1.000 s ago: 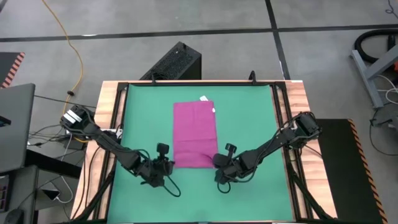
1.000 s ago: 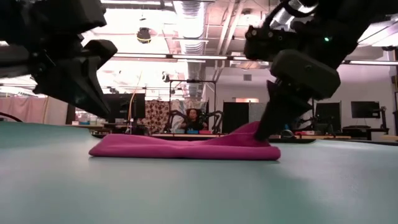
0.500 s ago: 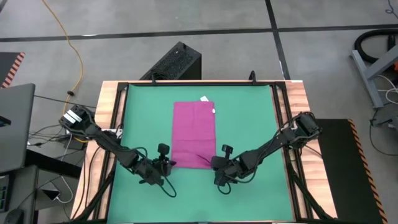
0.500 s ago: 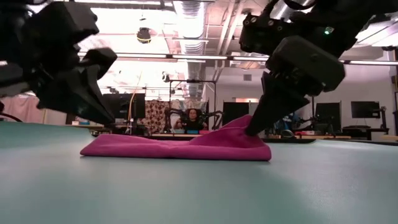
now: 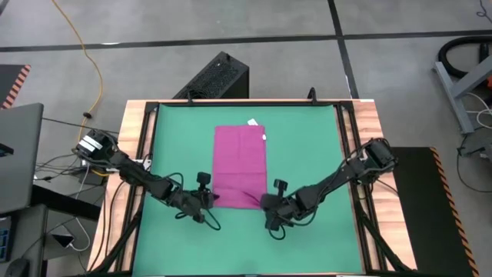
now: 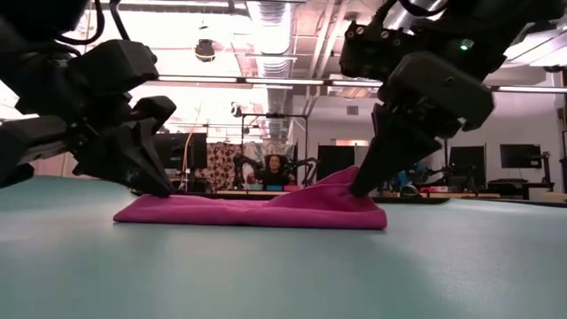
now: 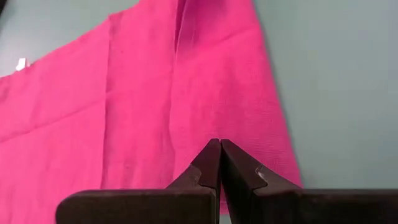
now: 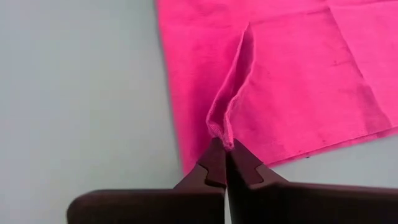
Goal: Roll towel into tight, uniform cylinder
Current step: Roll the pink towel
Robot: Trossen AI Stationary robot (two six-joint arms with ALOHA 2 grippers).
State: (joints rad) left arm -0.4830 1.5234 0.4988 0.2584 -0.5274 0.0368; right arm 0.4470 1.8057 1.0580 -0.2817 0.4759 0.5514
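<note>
Towel (image 5: 240, 165): lying flat and unrolled mid-mat (image 5: 307, 138), tag (image 5: 251, 121) at 12 o'clock.
Right gripper (image 8: 224, 163): clamped on the 6 o'clock edge, cloth tented up in a ridge!
Left gripper (image 7: 219, 157): fingers pressed together, over the opposite near corner, gripping nothing I can see.
Risk: one-sided pull could skew the edge, giving a cone-shaped, loose roll.

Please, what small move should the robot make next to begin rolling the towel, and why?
Probably the left gripper should open and take the towel's near left corner. The right gripper is already shut on the towel, lifting a small peak at the near right corner, while the left gripper is shut on nothing beside the still flat left corner. Both corners held would let the near edge turn over evenly.
</note>
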